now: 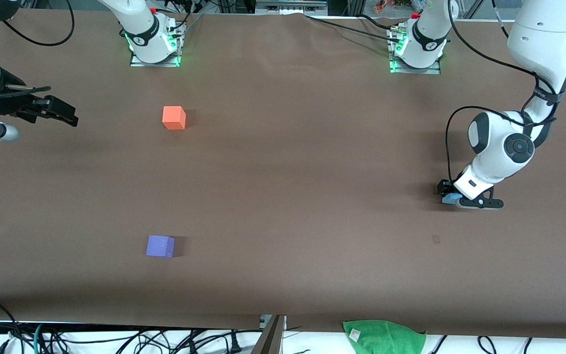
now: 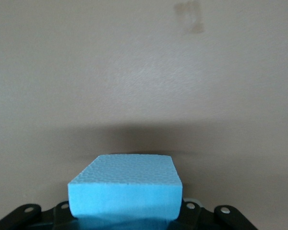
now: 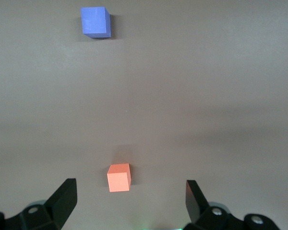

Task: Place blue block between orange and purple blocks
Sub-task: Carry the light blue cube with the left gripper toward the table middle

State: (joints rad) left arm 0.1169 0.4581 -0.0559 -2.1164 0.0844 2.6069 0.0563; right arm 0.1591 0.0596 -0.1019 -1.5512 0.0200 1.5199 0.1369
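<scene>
Sky-blue matte cube, dimpled foam faces

Both arms wear glossy white shells with dark grey joint caps, black cables, black tools (bases glowing green).

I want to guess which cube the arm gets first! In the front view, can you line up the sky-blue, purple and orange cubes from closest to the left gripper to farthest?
1. Small matte sky-blue cube: down at the left gripper, at the left arm's end of the table.
2. Small matte violet-purple cube: toward the right arm's end, nearer the front camera.
3. Small matte bright orange cube: toward the right arm's end too, farther from the camera; only slightly farther away than the purple one.
</scene>
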